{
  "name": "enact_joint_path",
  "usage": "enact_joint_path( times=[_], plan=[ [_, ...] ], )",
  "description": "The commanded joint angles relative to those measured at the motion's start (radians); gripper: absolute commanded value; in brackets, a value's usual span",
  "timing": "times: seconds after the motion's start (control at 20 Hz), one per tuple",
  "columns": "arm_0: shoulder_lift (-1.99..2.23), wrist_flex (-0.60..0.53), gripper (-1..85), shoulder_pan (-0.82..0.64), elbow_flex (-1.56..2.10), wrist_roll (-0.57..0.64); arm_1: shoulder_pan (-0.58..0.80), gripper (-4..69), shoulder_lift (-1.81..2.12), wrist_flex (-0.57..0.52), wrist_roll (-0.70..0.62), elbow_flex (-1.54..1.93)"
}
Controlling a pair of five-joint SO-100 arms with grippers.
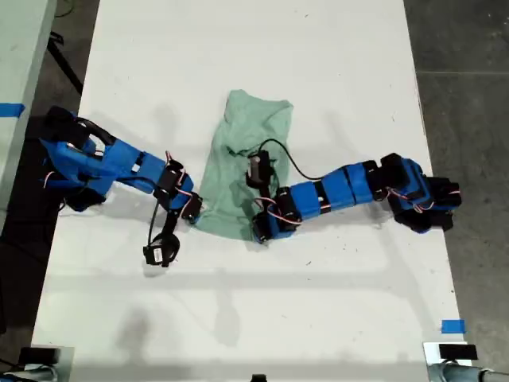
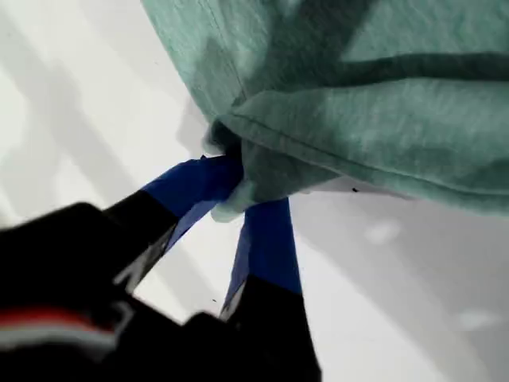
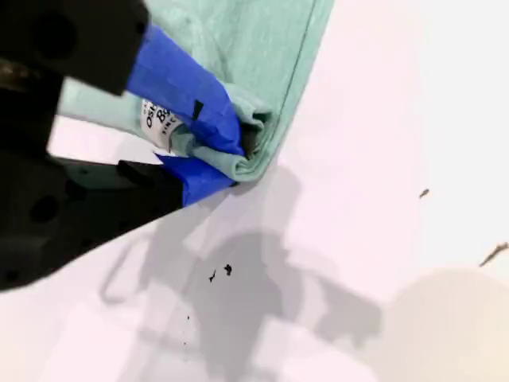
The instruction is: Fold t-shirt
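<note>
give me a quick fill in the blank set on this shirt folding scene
1. The pale mint-green cotton t-shirt lies on a ____ table.
2. My first tool is shut on the ____.
3. My second tool is ____ on a folded edge of the shirt.
4. Both tools have fingers wrapped in ____ tape.

Missing words: white; t-shirt; shut; blue

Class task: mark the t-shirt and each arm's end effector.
t-shirt (image 1: 253, 127): exterior view, upper cloth.
my first gripper (image 2: 237, 193): first wrist view, end effector tips pinching cloth.
my second gripper (image 3: 231, 163): second wrist view, tips clamping folded edge.
</note>
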Motion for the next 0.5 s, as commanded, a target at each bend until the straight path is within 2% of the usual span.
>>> enact_joint_path(
  times=[0.0,0.1,0.3,0.45],
  plan=[
    [0.005,0.057,0.0,0.034,-0.083,-0.015,-0.008,-0.9,0.043,0.025,-0.006,-0.011],
    [-0.038,0.126,0.0,0.078,-0.213,-0.017,-0.025,-0.9,0.072,0.057,0.002,-0.011],
    [-0.377,0.465,0.0,0.173,-0.862,0.020,-0.097,-0.9,0.183,0.143,0.044,-0.011],
    [-0.388,0.492,0.0,0.198,-0.965,0.021,-0.160,-0.9,0.298,0.199,0.083,-0.009]
  ],
)
